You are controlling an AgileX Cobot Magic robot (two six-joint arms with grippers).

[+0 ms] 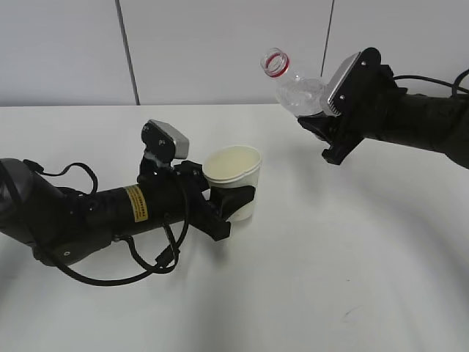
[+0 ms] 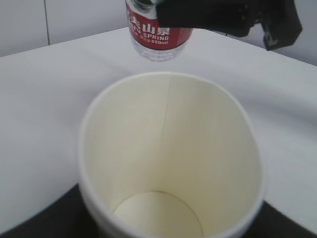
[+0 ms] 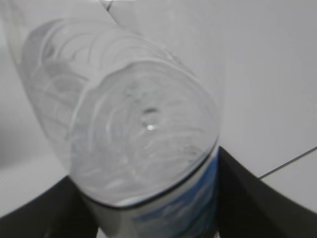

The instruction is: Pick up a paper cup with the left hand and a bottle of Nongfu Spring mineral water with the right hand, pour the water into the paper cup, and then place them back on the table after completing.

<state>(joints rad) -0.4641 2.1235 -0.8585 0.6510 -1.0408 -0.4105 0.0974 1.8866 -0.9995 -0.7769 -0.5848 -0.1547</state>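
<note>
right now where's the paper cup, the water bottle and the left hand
paper cup (image 1: 233, 170): exterior view, on its white rim and upper wall
water bottle (image 1: 297, 89): exterior view, on its clear shoulder below the red neck ring
left hand (image 1: 229, 199): exterior view, between its fingers, at the cup's lower wall

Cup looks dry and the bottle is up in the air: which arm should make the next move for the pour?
The right hand. It holds the bottle aloft, mouth tilted toward the paper cup but off to its side. The left hand already grips the empty cup, so it probably only needs to stay put.

Pale panelled wall (image 1: 220, 51) with dark seams, apparently evenly lit
</note>
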